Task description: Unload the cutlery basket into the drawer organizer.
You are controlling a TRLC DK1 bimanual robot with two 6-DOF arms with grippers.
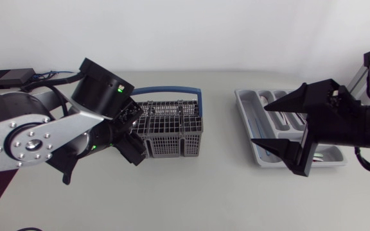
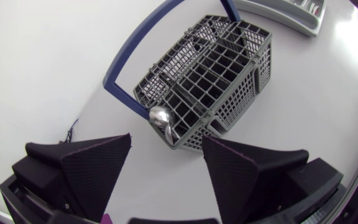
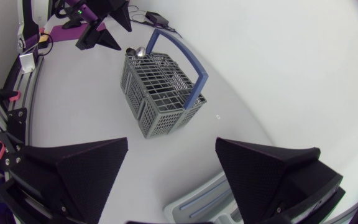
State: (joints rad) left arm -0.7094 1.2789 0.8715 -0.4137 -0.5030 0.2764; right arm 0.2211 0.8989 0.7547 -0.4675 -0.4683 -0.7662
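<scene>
The grey wire cutlery basket (image 1: pixel 172 128) with a blue handle (image 1: pixel 169 92) stands left of the table's middle. A metal spoon (image 2: pixel 159 117) sticks up from the basket corner nearest my left gripper (image 1: pixel 133 133), which hangs open just left of the basket. In the left wrist view the left gripper (image 2: pixel 166 171) is open with the spoon just ahead of it. The grey drawer organizer (image 1: pixel 246 106) lies at the right with some cutlery in it. My right gripper (image 1: pixel 260 124) hovers open over the organizer with nothing between its fingers. The right wrist view shows the right gripper (image 3: pixel 173 168) open, with the basket (image 3: pixel 160 87) far ahead of it.
A small black box (image 1: pixel 8 78) with cables sits at the back left corner. Bare tabletop (image 1: pixel 220 179) lies between the basket and the organizer and along the front.
</scene>
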